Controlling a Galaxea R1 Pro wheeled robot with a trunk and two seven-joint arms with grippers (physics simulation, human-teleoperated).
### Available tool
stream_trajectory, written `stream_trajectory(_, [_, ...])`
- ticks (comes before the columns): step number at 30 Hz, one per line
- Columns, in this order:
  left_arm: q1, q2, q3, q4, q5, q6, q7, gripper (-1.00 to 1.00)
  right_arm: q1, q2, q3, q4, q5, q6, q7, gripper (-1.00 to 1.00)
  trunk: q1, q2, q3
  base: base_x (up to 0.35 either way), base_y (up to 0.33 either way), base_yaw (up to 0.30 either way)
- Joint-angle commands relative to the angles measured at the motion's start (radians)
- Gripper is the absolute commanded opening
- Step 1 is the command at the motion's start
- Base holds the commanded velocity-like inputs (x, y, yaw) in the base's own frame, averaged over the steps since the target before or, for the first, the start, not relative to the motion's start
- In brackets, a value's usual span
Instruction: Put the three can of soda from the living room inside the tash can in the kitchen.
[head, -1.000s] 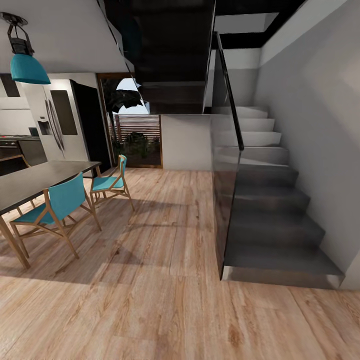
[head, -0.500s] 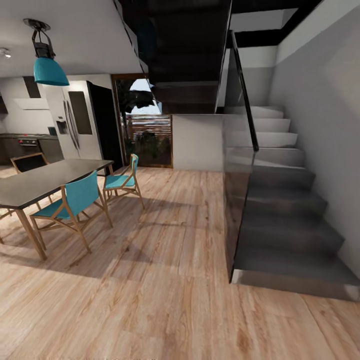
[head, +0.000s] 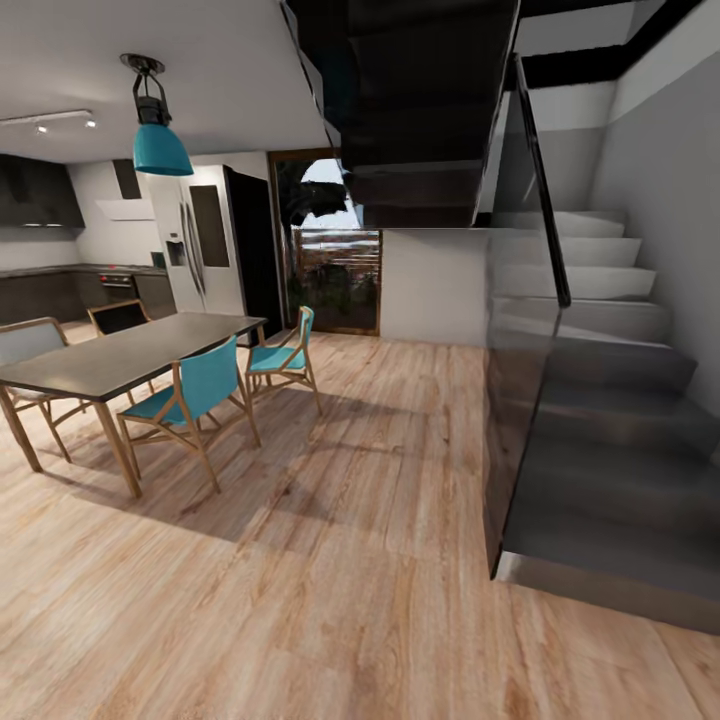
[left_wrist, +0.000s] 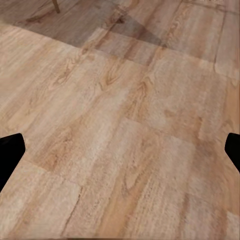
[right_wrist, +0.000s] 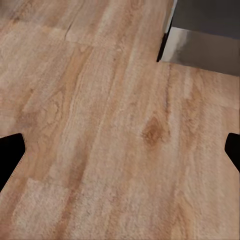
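pale wood floor (head: 330, 600) runs across the whole room. at far left the kitchen cabinets (head: 40, 290) and a steel fridge (head: 200, 250) sit behind a dark dining table (head: 120, 355) ringed by teal, grey and black chairs (head: 195, 390), under a teal pendant lamp (head: 160, 150). further right a glazed door (head: 335, 270), then the grey staircase (head: 610, 420) with its glass side. the left gripper (left_wrist: 120, 150) has its fingers (left_wrist: 10, 152) wide apart over bare boards, holding nothing; the right gripper (right_wrist: 120, 150) likewise, fingers (right_wrist: 10, 150) spread, near the bottom stair (right_wrist: 205, 47). no soda can or trash can is visible here, so their whereabouts can't be told. judging by empty hands, the robot is in transit; how many cans are binned is unknowable.
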Motion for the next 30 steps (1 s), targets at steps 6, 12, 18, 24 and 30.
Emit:
stream_trajectory(6, [0.0,0.0,0.0,0.0,0.0,0.0,0.0,1.0,0.0,0.001,0.0,0.001,0.0,0.0,0.0,1.0,0.0,0.0,0.0,0.0,0.0,0.246])
stream_trajectory(12, [0.0,0.0,0.0,0.0,0.0,0.0,0.0,1.0,0.0,0.001,0.001,0.001,0.0,0.0,0.0,1.0,0.0,0.0,0.0,0.0,0.0,0.246])
stream_trajectory(18, [0.0,0.0,0.0,0.0,0.0,0.0,0.0,1.0,0.0,0.001,0.001,0.002,0.0,0.0,0.0,1.0,0.0,0.0,0.0,0.0,0.0,0.246])
stream_trajectory(24, [0.0,0.0,0.0,0.0,0.0,0.0,0.0,1.0,0.0,0.001,0.002,0.004,0.0,0.0,0.0,1.0,0.0,0.0,0.0,0.0,0.0,0.246])
stream_trajectory(30, [0.0,0.0,0.0,0.0,0.0,0.0,0.0,1.0,0.0,0.004,0.002,0.005,0.0,0.0,-0.001,1.0,0.0,0.0,0.0,0.0,0.0,0.246])
